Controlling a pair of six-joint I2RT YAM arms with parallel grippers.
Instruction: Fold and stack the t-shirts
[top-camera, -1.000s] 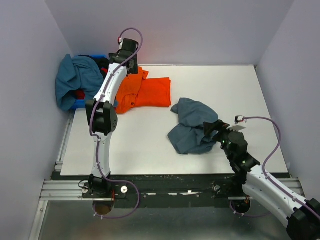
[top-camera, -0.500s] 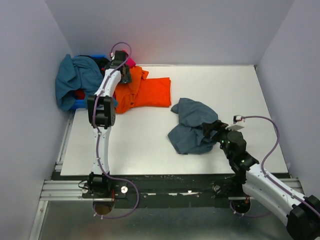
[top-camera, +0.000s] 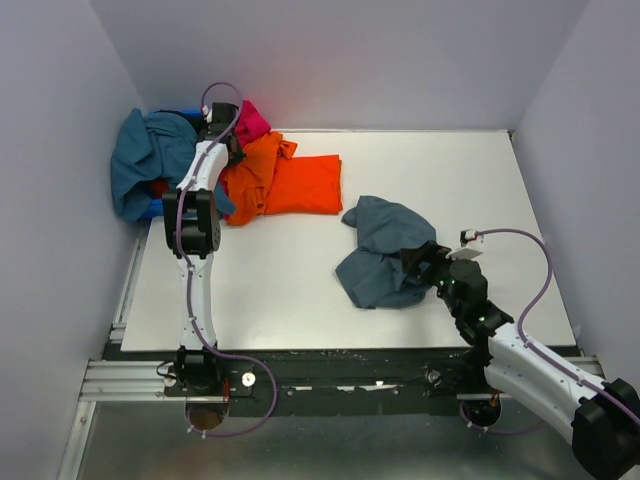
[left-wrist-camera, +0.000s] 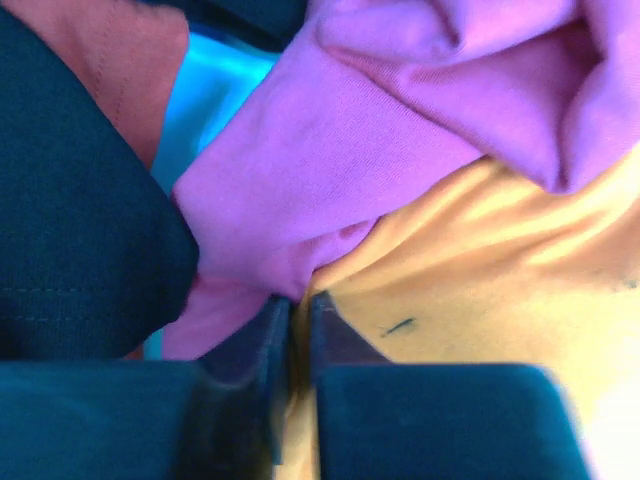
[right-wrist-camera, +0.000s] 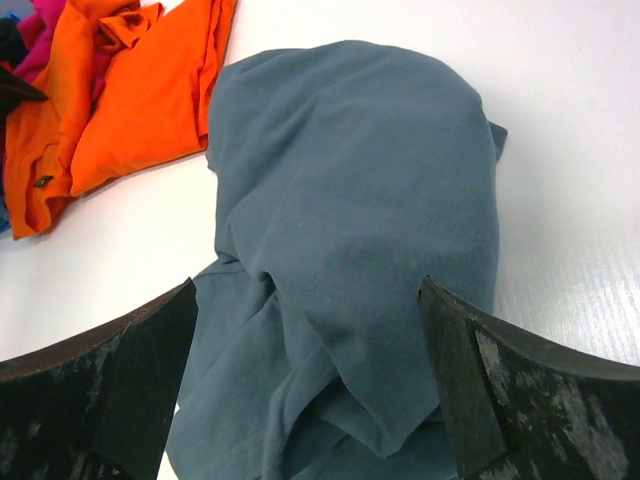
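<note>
Slate blue-grey t-shirt (top-camera: 385, 255) lies crumpled on the white table (top-camera: 280, 290), right of centre and well apart from the other shirts. The right gripper (top-camera: 418, 262) sits low at its near-right edge. In the right wrist view its 2 fingers (right-wrist-camera: 110, 390) are spread wide, 1 on each side of the bunched cloth, and they hold nothing.

Toward the far side, just left of centre, the bright orange-red t-shirt (top-camera: 308, 185) lies folded flat. The orange t-shirt (top-camera: 252, 178) is rumpled just beside it on the left, and the 2 are touching. The magenta pink t-shirt (top-camera: 252, 122) is bunched at the far edge of the orange one.

The left gripper (top-camera: 215, 125) reaches into this pile. In the left wrist view its 2 fingers are drawn in to a thin slit. A fold of the orange cloth runs down into that slit, right where it meets the magenta cloth, and the fold appears pinched.

Further left, the teal t-shirt (top-camera: 150, 160) is heaped over a blue bin (top-camera: 157, 209) against the wall.
</note>
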